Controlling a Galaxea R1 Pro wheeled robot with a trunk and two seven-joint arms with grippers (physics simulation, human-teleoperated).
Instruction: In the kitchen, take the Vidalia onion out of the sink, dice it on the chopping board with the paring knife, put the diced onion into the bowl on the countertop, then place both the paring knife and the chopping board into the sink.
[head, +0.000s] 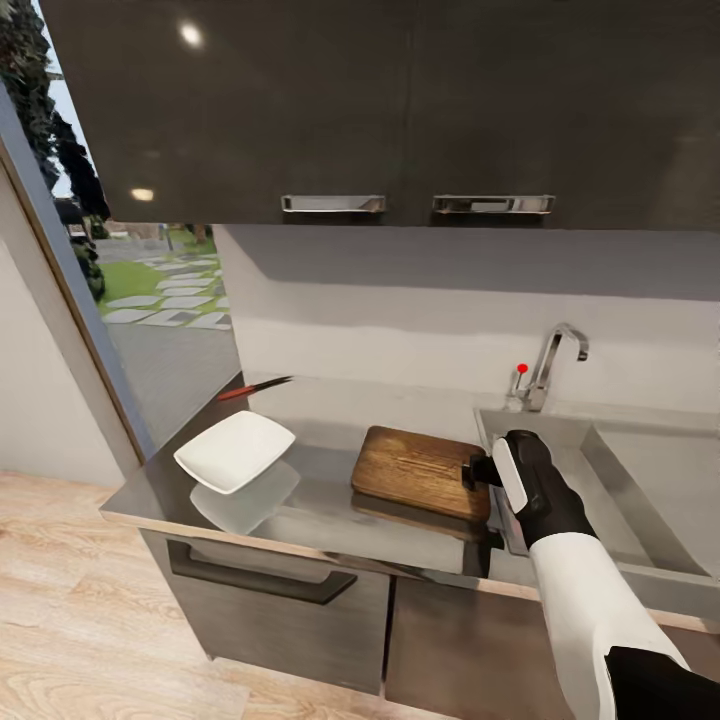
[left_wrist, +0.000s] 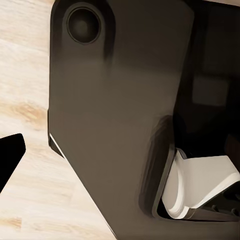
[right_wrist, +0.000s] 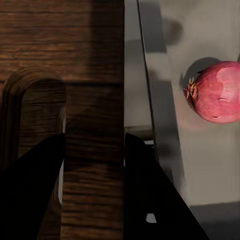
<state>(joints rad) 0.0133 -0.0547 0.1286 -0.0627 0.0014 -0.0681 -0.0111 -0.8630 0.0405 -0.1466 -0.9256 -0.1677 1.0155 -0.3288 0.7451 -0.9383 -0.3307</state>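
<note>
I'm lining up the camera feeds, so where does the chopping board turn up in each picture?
Head view: the chopping board is held over the countertop just left of the sink, by the right gripper.
Right wrist view: the board covers the left half, its handle slot beside one finger.
Left wrist view: not in it.
Shared landmark: the sink's rim.

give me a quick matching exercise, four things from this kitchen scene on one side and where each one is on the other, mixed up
Things:
1. paring knife
2. bowl
3. chopping board
4. onion

Places:
A. inside the sink basin
B. at the back of the countertop, near the window
C. held over the countertop beside the sink, with the right gripper at its slotted end
D. on the countertop, toward its window end, in front of the knife

Pairs: 1-B, 2-D, 3-C, 4-A
</note>
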